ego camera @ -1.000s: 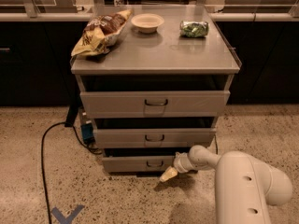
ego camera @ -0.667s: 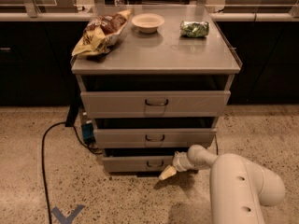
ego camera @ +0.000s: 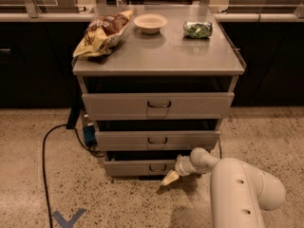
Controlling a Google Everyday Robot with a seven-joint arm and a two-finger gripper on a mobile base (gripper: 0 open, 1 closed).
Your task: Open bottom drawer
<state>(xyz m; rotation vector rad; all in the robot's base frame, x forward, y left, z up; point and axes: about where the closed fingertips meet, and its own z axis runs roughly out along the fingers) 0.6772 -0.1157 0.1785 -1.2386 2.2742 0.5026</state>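
Gripper (ego camera: 170, 178) just by btm drawer (ego camera: 133, 168)

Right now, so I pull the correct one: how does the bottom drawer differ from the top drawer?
The bottom drawer is narrower and shorter-fronted than the top drawer. The bottom drawer sits near the floor, the top drawer just under the cabinet top. The gripper hangs by the bottom drawer's right end, not the top drawer's. Both are grey with a small dark centre handle.

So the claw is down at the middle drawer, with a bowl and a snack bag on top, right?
Not quite: the camera view shows the claw at the bottom drawer, just right of its handle. The bowl and snack bag are on the cabinet top.
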